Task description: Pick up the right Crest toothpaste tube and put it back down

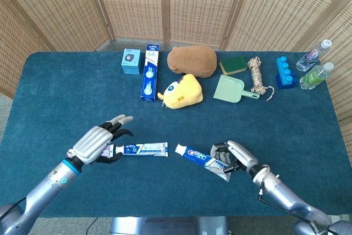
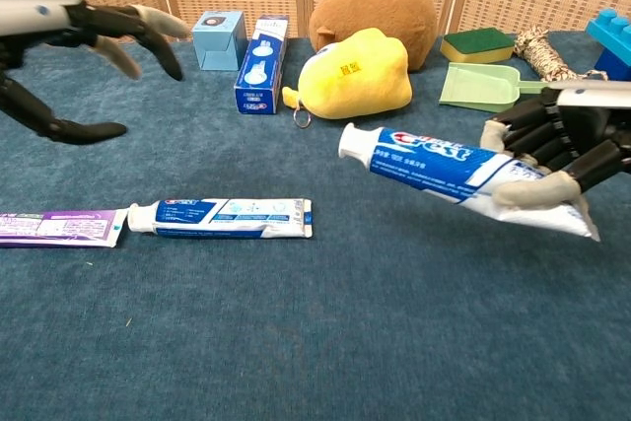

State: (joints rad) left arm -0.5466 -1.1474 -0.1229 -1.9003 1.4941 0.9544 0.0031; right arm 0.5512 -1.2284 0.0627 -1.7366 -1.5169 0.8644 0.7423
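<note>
Right hand (image 2: 552,160): we see it clamped on the tail end of the right blue-and-white Crest toothpaste tube (image 2: 434,163).
Tube: lifted clear of the dark blue tablecloth (image 1: 264,119), white cap pointing left.
Left hand (image 1: 99,144): fingers spread, holding nothing, above the purple-and-white tube (image 2: 54,227) beside the other Crest tube (image 1: 143,148).

A blue-and-white Crest tube (image 2: 439,164) with red lettering, a yellow plush (image 1: 183,91) and a green dustpan (image 1: 233,89) sit against dark teal cloth (image 1: 66,92).

"Crest" on the held toothpaste tube (image 2: 449,164); other labels illegible.
</note>
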